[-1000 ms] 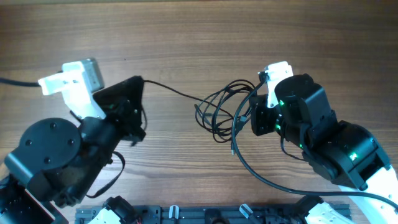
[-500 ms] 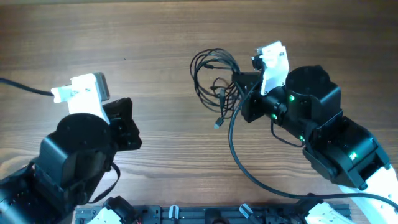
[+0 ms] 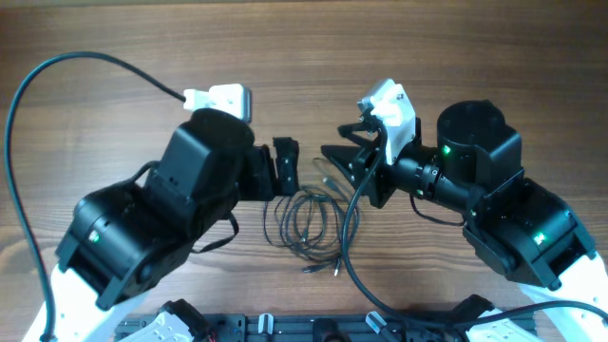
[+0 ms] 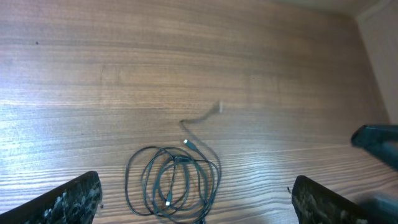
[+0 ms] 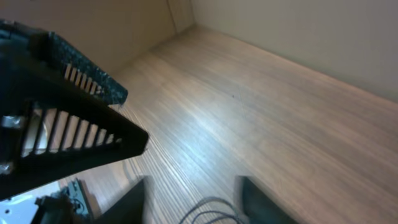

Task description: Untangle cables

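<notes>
Showing the cables point(image 3: 309, 223) as one loose, roundish coil on the table point(image 3: 475, 47), held by neither arm. The left gripper point(image 3: 284, 169), jaws wide and empty, stands just left of the coil. The right gripper point(image 3: 348, 173), parted and empty, stands just right, about equally near. Strand crossings are unreadable, and an arm wire point(image 3: 353, 242) overlaps the coil's right edge.

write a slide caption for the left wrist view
Left gripper open wide over a loose coil of thin black cables lying free on the wooden table.

Robotics lab bench: wood-grain tabletop point(image 3: 285, 57), black mounting rail point(image 3: 323, 329) at its edge, plain beige wall point(image 5: 311, 31) behind.
</notes>
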Controlling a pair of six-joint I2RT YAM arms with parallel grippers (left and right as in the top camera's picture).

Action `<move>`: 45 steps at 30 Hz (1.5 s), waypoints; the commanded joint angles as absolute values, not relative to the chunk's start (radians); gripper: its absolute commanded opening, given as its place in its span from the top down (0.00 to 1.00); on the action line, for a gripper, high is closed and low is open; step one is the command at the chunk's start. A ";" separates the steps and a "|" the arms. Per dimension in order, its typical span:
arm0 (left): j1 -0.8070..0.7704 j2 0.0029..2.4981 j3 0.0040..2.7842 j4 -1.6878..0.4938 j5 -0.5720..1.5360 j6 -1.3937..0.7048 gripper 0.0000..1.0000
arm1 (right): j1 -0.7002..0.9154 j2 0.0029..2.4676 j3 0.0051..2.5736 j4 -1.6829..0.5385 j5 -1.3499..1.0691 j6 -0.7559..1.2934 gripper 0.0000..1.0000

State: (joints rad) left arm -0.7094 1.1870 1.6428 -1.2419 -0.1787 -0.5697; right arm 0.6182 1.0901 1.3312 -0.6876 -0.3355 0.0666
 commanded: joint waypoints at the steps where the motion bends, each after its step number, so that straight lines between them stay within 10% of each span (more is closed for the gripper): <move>1: -0.705 1.190 1.649 -1.234 -0.161 -0.553 0.02 | 0.616 1.087 1.340 -0.767 -0.158 0.120 0.22; 6: -0.704 1.115 1.649 -1.217 -0.221 -0.528 0.05 | 0.616 1.178 1.327 -1.133 0.100 0.351 0.00; 21: -0.702 0.876 1.649 -1.532 -0.588 -0.616 0.00 | 0.616 1.732 1.219 -0.994 0.024 0.340 0.00; 26: -0.702 0.870 1.649 -1.586 -0.585 -0.616 0.00 | 0.616 1.816 1.219 -0.960 -0.168 0.212 0.28; 37: -0.702 0.870 1.649 -1.606 -0.574 -0.616 0.00 | 0.616 1.823 1.028 -0.850 -0.286 0.000 0.41; 45: -0.702 0.870 1.649 -1.605 -0.566 -0.616 0.00 | 0.616 1.821 1.002 -0.761 -0.285 0.081 0.96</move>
State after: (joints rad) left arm -0.7055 0.8757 1.6428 -1.6085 -0.5636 -0.5976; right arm 0.6144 1.8069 1.0073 -0.7753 -0.2729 0.0219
